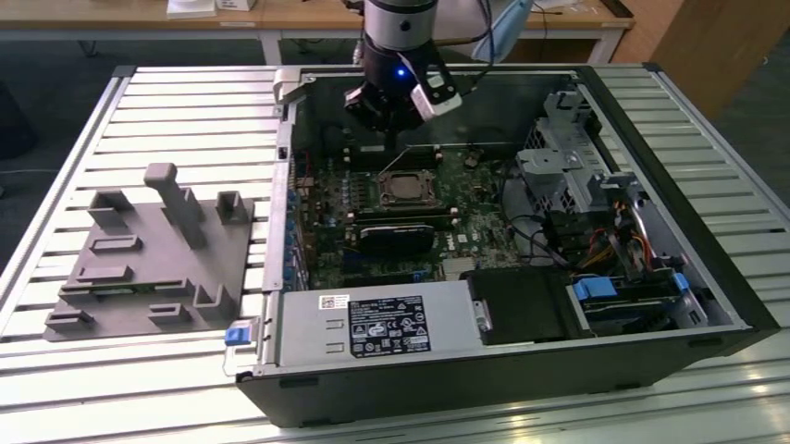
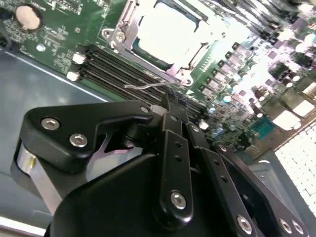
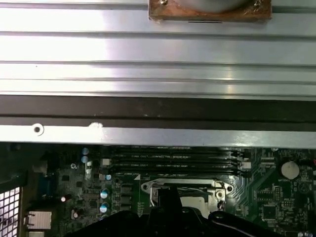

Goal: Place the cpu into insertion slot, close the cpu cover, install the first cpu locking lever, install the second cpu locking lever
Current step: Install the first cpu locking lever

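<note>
The small flat square cpu (image 2: 165, 27) with its dull silver-grey metal top lies in the square black insertion slot (image 2: 154, 59) on the green motherboard (image 2: 54, 44). The cpu cover (image 2: 129, 37), a thin shiny silver frame plate with a cut-out middle, appears to lie flat over it. A thin bent steel wire, which I take for a locking lever (image 2: 143, 87), stands free along the socket's edge. It is just above the long narrow black memory slots (image 2: 113, 69) and not tucked under any catch that I can make out.

The black gripper (image 2: 168, 101) has its fingers together with nothing visibly between them. Its tip is just beside that wire; whether it touches I cannot tell. In the exterior view the gripper (image 1: 392, 151) hangs just over the socket inside the open black computer case (image 1: 519, 370).

I judge placing and covering done and the lever work in hand. It calls for steady downward pressure on a slippery wire, then a sideways tuck under its hook.
</note>
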{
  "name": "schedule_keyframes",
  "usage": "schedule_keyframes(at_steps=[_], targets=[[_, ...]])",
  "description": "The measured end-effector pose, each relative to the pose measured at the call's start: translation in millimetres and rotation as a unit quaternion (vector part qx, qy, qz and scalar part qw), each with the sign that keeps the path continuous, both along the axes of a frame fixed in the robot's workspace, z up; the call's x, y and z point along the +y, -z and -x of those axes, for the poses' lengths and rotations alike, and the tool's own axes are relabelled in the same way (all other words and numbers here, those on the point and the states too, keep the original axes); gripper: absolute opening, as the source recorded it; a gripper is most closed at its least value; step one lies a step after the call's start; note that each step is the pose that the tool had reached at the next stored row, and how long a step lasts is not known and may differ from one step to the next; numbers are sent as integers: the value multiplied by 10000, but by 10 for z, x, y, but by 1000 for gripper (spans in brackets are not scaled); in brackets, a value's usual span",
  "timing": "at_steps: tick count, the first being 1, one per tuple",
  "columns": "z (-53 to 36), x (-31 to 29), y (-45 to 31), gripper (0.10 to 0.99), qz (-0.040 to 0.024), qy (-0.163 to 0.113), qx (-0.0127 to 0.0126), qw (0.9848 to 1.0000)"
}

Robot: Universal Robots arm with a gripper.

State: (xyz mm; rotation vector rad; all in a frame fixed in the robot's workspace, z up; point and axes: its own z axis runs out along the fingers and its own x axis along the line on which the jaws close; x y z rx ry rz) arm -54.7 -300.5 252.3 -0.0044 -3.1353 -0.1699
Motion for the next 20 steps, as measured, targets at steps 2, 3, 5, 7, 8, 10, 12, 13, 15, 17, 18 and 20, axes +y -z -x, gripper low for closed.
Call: schedule_keyframes(at_steps=[2,3,5,7,8,10,12,13,15,17,18,20], targets=[[0,-2,3,106,-125,1,-1,9999],[0,-1,6,106,-131,1,-2,9999],[-7,-2,19,106,-127,-1,-1,9999],[-24,-1,44,106,-119,-20,-1,9999],[-32,-1,59,106,-116,-35,-1,9999],[-45,-1,83,106,-113,-56,0,9999],[-59,-1,93,106,-112,-66,0,9999],[-65,0,98,106,-112,-66,0,9999],[-74,5,107,106,-112,-66,0,9999],[-83,10,116,106,-112,-66,0,9999],[-87,12,122,106,-112,-65,0,9999],[-101,18,134,106,-111,-65,0,9999]])
